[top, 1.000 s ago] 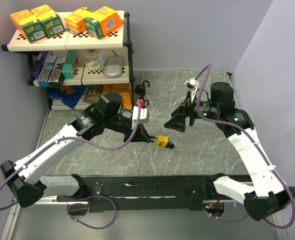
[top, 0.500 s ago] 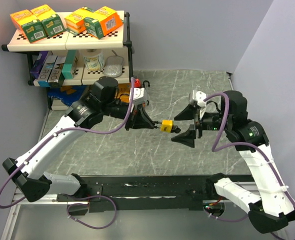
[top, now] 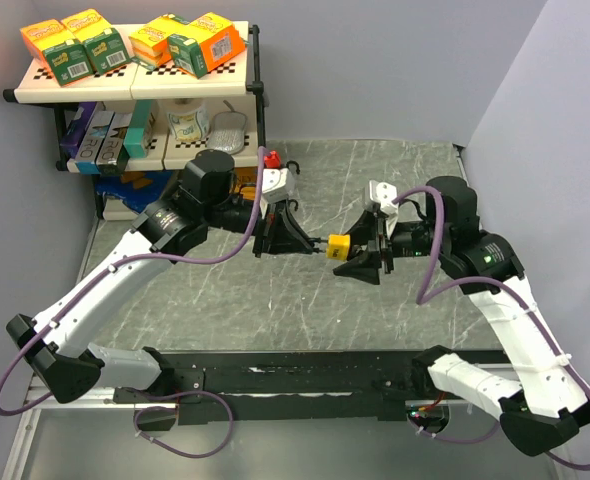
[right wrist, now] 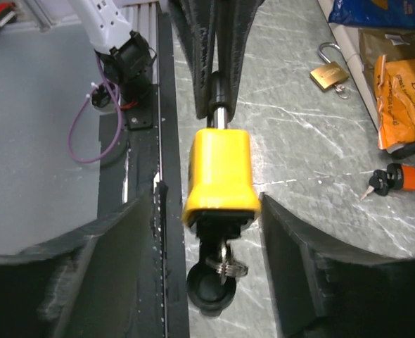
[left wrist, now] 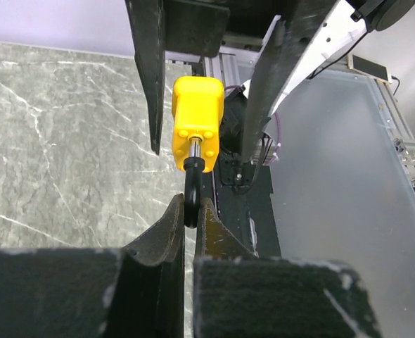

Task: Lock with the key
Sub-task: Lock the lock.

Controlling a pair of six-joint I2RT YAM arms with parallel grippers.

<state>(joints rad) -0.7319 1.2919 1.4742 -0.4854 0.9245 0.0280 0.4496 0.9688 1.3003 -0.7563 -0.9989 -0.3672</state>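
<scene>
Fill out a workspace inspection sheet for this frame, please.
Surface: grey marbled table.
Job's things: yellow padlock held in the air by its black shackle; key inserted in its base.
Clutter: brass padlock and orange-and-black padlock with a black-headed key on the table; orange snack bag beside them.
Pincers: left pincer shut on the shackle; right pincer open, jaws either side of the padlock body.
Cables: purple cables loop along both arms.
Surroundings: shelf rack stocked with boxes; grey walls.
</scene>
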